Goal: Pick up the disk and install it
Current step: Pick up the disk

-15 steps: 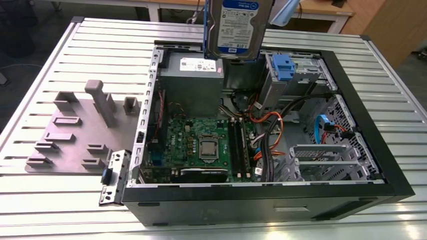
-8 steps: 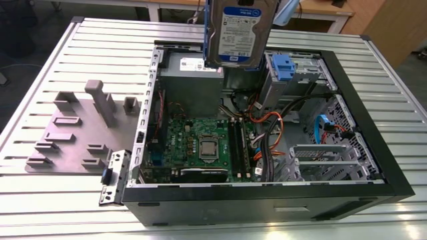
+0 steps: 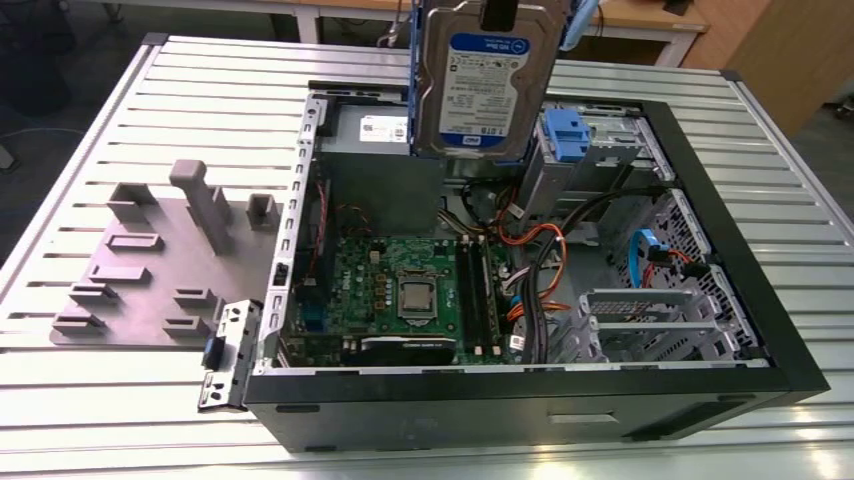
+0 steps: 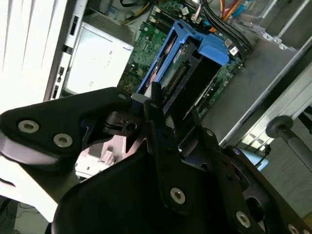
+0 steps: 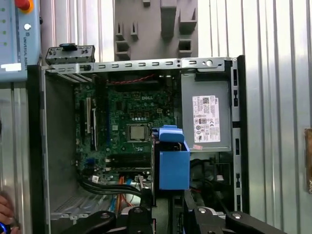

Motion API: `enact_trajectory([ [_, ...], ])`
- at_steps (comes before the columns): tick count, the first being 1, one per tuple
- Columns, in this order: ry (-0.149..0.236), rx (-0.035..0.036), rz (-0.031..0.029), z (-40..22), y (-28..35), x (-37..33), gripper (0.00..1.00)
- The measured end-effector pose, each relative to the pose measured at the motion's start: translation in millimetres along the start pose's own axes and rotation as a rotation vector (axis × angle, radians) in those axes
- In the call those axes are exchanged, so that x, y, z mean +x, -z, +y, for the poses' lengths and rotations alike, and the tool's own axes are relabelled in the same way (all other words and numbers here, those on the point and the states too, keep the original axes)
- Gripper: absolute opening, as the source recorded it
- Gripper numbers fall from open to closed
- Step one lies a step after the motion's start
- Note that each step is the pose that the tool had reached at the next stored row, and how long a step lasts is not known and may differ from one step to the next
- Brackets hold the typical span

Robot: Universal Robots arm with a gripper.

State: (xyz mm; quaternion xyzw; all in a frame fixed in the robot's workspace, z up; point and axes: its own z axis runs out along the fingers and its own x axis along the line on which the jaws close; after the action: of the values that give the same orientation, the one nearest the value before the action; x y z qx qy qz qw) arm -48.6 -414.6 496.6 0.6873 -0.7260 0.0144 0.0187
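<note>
The slatted metal table (image 3: 787, 200) carries everything, and its near edge is cut off by the frame; on it the computer case (image 3: 534, 410) lies on its side with the cover off and the inside showing. Just beside the case, on the exterior view's left, lies a grey fixture plate (image 3: 147, 270) with upright blocks; it touches nothing inside the case.

On the floor of the case lies the green motherboard (image 3: 387, 265); the far part of it is in sight below the disk in the exterior view. The grey power supply (image 5: 204, 117) sits in a corner of the case, against the wall that faces the fixture plate.

The disk (image 3: 487, 85) hangs upright above the open case, over its far end, clear of the case floor; its white-and-blue label faces the exterior camera and its upper edge is cut off by the frame. In the first wrist view it shows edge-on as a blue carrier (image 5: 173, 165) over the motherboard.

The gripper (image 4: 146, 100) is closed on the disk by its carrier, with one black finger (image 4: 155, 95) lying against the disk's labelled face; its body blocks much of the second wrist view.

Inside the case, just beside the disk on the exterior view's right, a blue plastic clip (image 3: 567, 135) sits in a metal bay, partly hidden by the disk; orange and black cables (image 3: 534, 250) run below it; the square processor (image 3: 418, 295) sits mid-motherboard.
</note>
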Motion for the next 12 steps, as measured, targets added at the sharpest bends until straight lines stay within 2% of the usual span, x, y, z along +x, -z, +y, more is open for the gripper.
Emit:
enact_trajectory([
  [4,0.0,0.001,0.0189,-0.5,-0.5,9.8,0.35],
  [12,0.0,0.0036,0.0628,-1.5,-1.4,26.9,0.35],
])
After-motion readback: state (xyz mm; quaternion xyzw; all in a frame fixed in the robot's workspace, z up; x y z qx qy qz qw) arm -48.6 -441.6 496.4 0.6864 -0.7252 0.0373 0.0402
